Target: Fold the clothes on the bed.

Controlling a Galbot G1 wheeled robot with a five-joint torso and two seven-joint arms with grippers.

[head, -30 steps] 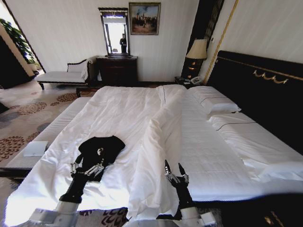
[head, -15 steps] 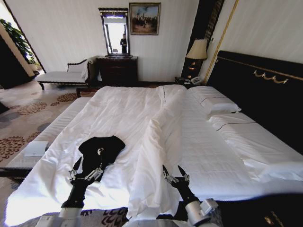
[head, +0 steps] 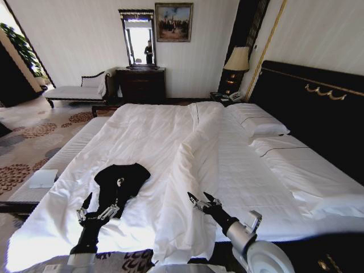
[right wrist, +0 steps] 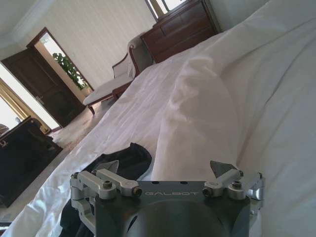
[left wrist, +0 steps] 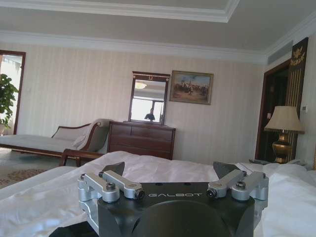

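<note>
Comparing the head view now with the ones before it, you can see both arms have shifted while the small black short-sleeved T-shirt of soft fabric (head: 120,181) has stayed put, spread out flat in the lower left of the frame on the near part of the very large bed with white duvet and sheets (head: 250,187). Your left end effector (head: 91,211) has drawn back toward the bottom edge: a second ago it lay over the shirt's lower hem, and now it sits just below that hem, fingers spread apart and empty. Your right end effector (head: 197,200) has swung from pointing straight up the frame to angling toward the upper left, its tips open with nothing between them, resting beside the raised ridge of white duvet (head: 193,153) in the lower centre. The right wrist view shows the shirt (right wrist: 118,163) lying beyond that end effector (right wrist: 165,173), apart from it.

Judging from this, no fold has been started; the garment is laid flat, not bunched. The right arm's turn looks like lining up toward the shirt, with the duvet ridge between them as a possible snag.
</note>
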